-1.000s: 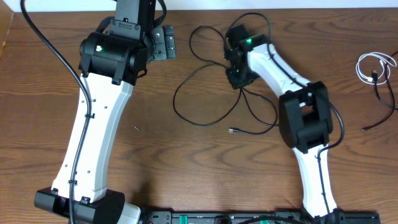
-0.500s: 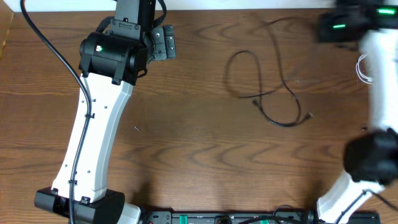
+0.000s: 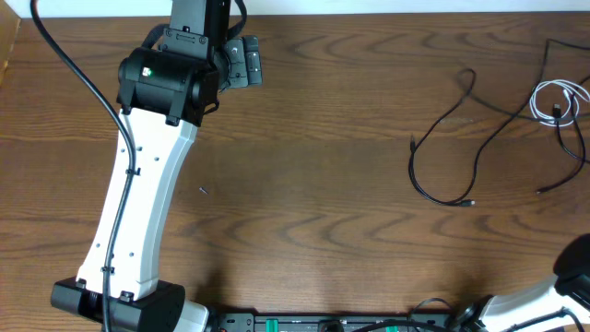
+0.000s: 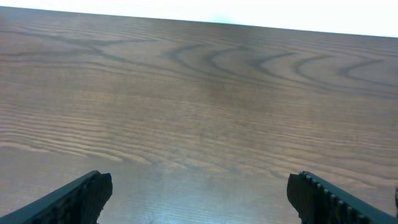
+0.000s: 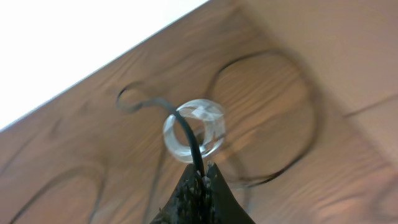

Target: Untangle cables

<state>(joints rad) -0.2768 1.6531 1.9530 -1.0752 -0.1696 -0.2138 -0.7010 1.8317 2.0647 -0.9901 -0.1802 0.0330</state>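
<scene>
- Right now we see the right end effector (image 5: 203, 176) pressed together on a black cable (image 5: 185, 130). The cord rises from between its tips and curls off ahead of it.
- Just past those tips, in the right wrist view, a white cable (image 5: 219, 124) lies coiled in a small ring on the bench (image 5: 280, 37). The pinched black cord crosses in front of that ring.
- Around and beyond the ring, black cord runs in wide loops on the wood to both sides of the right end effector. This view is blurred, and we cannot tell whether those loops belong to the pinched cable or to another one.
- From overhead, the right end effector itself lies outside the frame. The cables sit at the right part of the bench, with one black cord sweeping in an open curve and the white coil just beside it toward the edge.
- We find the left end effector (image 4: 199, 186) spread wide, with bare wood showing between its two tips and ahead of them.
- All the cables lie well apart from the left end effector, far off to its right across the bench.
</scene>
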